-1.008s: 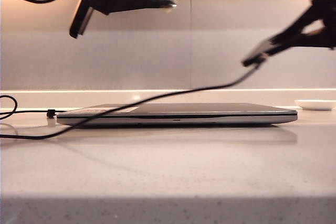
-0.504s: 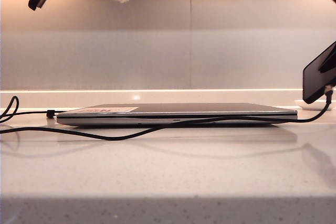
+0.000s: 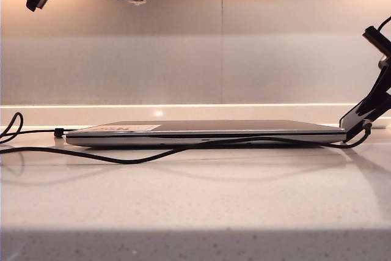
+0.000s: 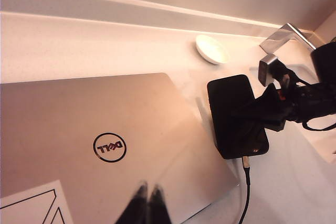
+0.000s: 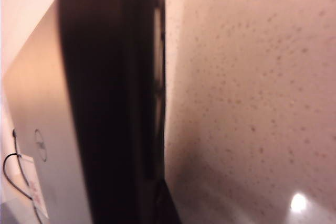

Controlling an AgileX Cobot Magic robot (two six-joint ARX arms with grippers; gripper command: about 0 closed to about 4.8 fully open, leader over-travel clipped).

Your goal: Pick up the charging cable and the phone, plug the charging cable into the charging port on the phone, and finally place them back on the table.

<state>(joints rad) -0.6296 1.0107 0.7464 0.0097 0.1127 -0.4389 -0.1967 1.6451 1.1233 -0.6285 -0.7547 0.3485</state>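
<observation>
My right gripper (image 3: 368,109) is shut on the black phone (image 3: 354,120), which tilts low over the table (image 3: 195,200) just past the laptop's right end. In the left wrist view the phone (image 4: 233,114) sits in the right gripper (image 4: 273,109), and the charging cable's silvery plug (image 4: 244,161) sits in the charging port at its end edge. The black charging cable (image 3: 140,159) trails left along the table in front of the laptop to its bead (image 3: 59,132). High at the upper left, my left gripper (image 4: 147,191) is shut and empty. The right wrist view shows the phone (image 5: 115,103) edge-on.
A closed silver laptop (image 3: 201,132) lies across the middle of the table, its lid (image 4: 79,129) below my left gripper. A small white dish (image 4: 211,49) and a silvery metal fitting (image 4: 283,35) stand behind the phone near the back wall.
My right gripper has come down and to the right with the phone, tilting it flatter near the table. The cable has sagged onto the table. My left arm rose up and left.
</observation>
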